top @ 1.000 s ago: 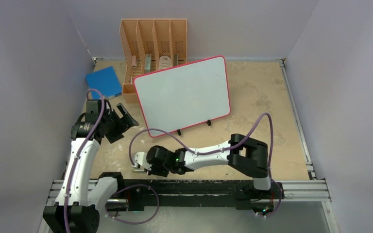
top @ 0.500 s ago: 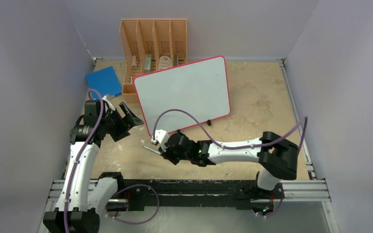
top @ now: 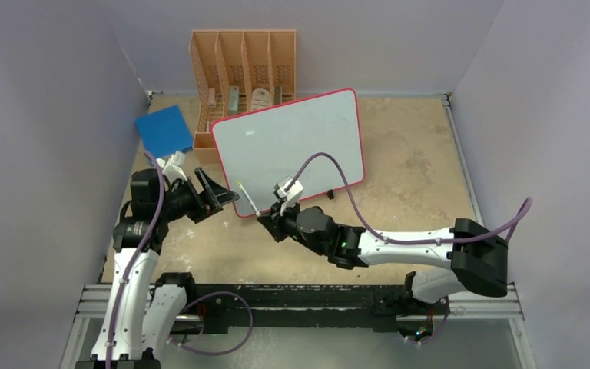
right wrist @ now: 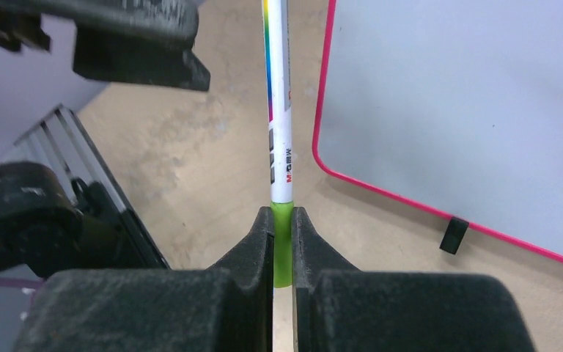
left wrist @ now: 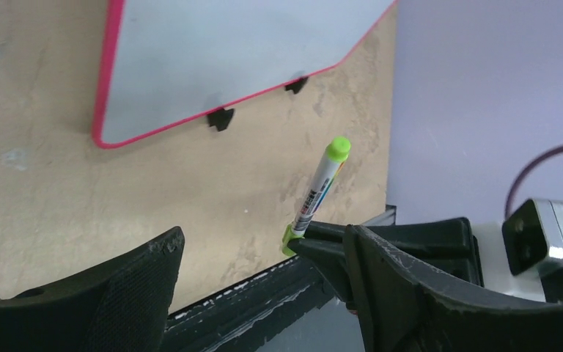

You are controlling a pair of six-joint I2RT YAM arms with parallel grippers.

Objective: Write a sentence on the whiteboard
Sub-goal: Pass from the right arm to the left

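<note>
The whiteboard, glossy white with a red-pink rim, leans on two black feet at the table's middle back. Its face is plain white; no sentence is on it yet. My right gripper is shut on the green end of a white marker, just below the board's lower left corner. The right wrist view shows the marker sticking straight out of the shut right gripper, beside the whiteboard. My left gripper stands open just left of the marker's free end. In the left wrist view the marker rises beyond the open left gripper.
An orange slotted rack holding small items stands behind the board. A blue flat book lies at the back left. Lilac walls close three sides. A black rail runs along the near edge.
My right arm has carried the marker from the near edge up to the board's lower left corner. The left gripper has swung right toward the marker, its jaws a little narrower.
</note>
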